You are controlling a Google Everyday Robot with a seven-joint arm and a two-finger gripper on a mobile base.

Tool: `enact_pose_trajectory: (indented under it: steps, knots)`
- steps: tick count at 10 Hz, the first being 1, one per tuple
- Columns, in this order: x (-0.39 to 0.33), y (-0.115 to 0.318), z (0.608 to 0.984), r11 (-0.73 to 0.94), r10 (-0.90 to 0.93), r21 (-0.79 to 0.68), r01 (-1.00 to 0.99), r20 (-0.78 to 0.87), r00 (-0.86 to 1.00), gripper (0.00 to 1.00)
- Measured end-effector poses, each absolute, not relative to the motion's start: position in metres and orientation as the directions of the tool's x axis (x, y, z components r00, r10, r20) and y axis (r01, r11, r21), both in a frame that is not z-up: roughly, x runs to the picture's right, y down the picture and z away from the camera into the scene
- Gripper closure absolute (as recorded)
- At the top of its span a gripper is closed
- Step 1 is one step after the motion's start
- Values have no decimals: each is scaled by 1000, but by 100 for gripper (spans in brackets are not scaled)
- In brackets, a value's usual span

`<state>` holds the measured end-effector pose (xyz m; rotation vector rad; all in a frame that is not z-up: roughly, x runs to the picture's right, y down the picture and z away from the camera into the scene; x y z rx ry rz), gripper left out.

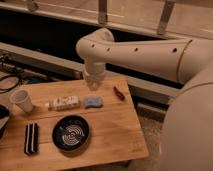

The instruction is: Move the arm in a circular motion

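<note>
Arm (145,50) hangs over table (115,135); gripper (93,85) above blue sponge (93,102), grip state unclear. You risk clipping sponge or red tool (119,93) if circle dips.

tool (93,84) fingers too blurred

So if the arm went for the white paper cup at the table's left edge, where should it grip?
The cup stands upright, mouth up, with the nearest neighbour, the white packet, apart on its right. Probably best to grip across its side wall below the rim, coming down from above. The gripper hangs over the table's far edge.
</note>
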<state>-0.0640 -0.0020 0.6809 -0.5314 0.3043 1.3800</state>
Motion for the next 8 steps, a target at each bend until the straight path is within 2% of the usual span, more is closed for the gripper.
enact_pose_trajectory:
  steps: [2,4,5,7,8]
  knots:
    - [-90,10,673,135,835,-191,-972,-507,215,67]
    - [-101,9,674,166,828,-195,-967,-504,243,50]
    - [-116,9,676,186,823,-208,-960,-502,268,36]
    - [-123,7,678,198,827,-209,-958,-489,278,20]
    - [-118,2,682,195,835,-206,-959,-478,273,8]
